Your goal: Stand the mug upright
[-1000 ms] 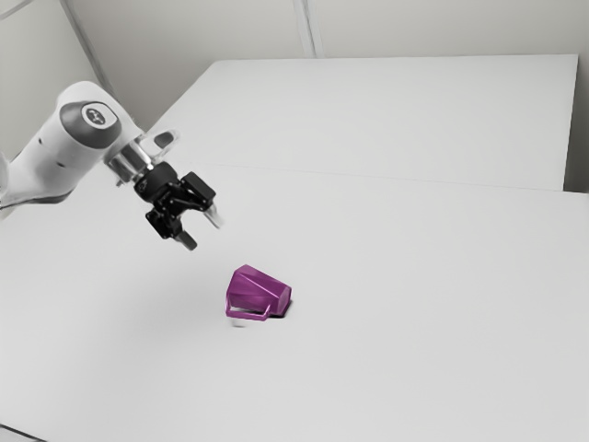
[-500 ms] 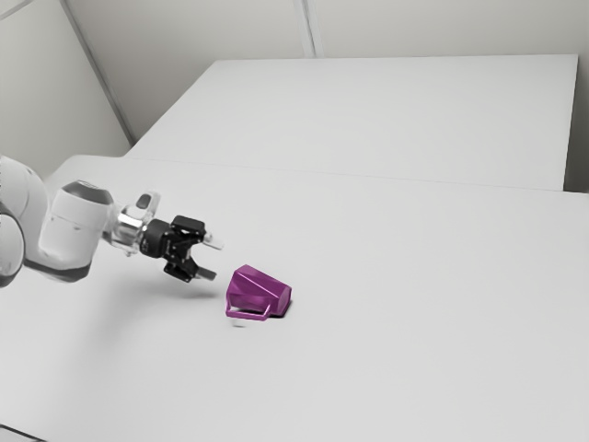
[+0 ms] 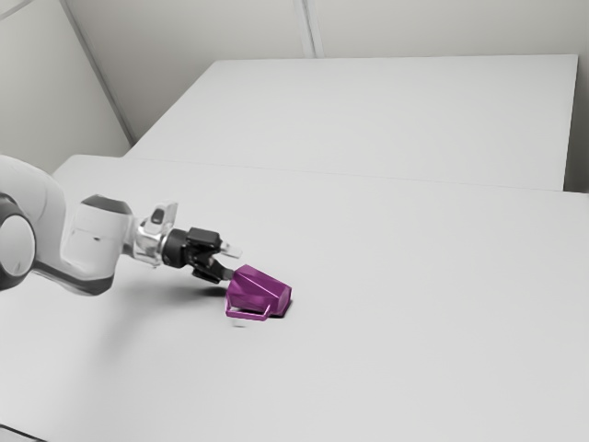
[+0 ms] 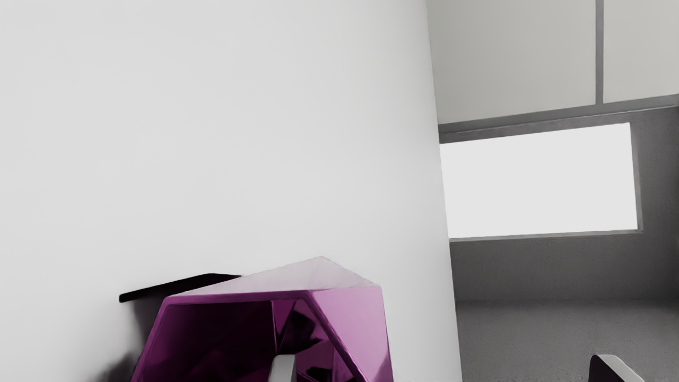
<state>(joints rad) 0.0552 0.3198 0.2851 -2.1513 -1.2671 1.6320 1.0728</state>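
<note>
Mug (image 3: 260, 290) on its side, below frame centre. Arm (image 3: 95, 241) from left edge; gripper (image 3: 236, 263), fingers apart, at mug's upper left.

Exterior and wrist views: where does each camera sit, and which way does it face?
Exterior view: at the arm's side, looking down across the white table; the white-and-grey arm enters from the view's left, its black two-finger gripper open.
Wrist view: wrist-mounted, looking past two fingertips toward the mouth of the faceted purple mug.
Shared: mug on its side, table, fingertips.
</note>
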